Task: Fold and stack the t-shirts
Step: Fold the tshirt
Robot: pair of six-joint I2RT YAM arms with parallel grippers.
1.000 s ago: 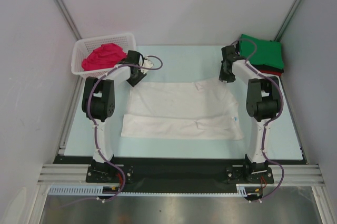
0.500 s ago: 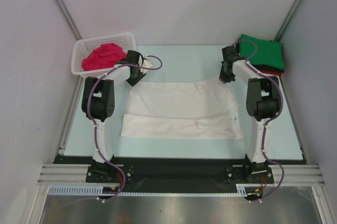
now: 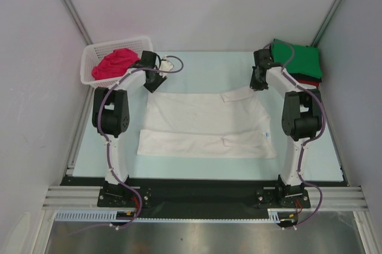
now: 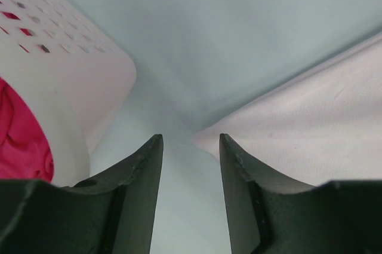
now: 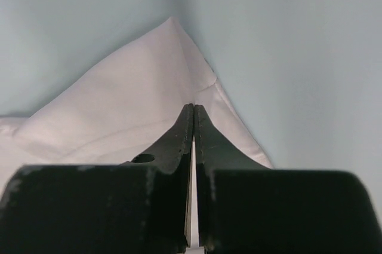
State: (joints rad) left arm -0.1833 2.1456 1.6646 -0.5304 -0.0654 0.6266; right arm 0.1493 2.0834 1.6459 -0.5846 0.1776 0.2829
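Note:
A white t-shirt point(image 3: 203, 125) lies spread on the table's middle, its near part folded over. My left gripper point(image 3: 151, 85) is open and empty at the shirt's far left corner. In the left wrist view that corner point(image 4: 310, 122) lies just beyond the right fingertip of the gripper point(image 4: 190, 137). My right gripper point(image 3: 255, 86) is shut at the far right corner. In the right wrist view its fingers point(image 5: 193, 106) pinch the white cloth point(image 5: 119, 98), and the corner point reaches past them. A magenta-red t-shirt point(image 3: 113, 64) lies bunched in the basket. A folded green t-shirt point(image 3: 296, 58) tops a stack with a red one point(image 3: 307, 80) under it.
A white lattice basket point(image 3: 89, 57) stands at the far left corner, close to my left gripper; its wall point(image 4: 77, 75) shows in the left wrist view. The folded stack sits at the far right corner by the wall. The table is pale blue.
My left gripper has drawn back from the shirt's far left corner toward the basket. My right gripper has shut and risen slightly. The shirt lies much as before.

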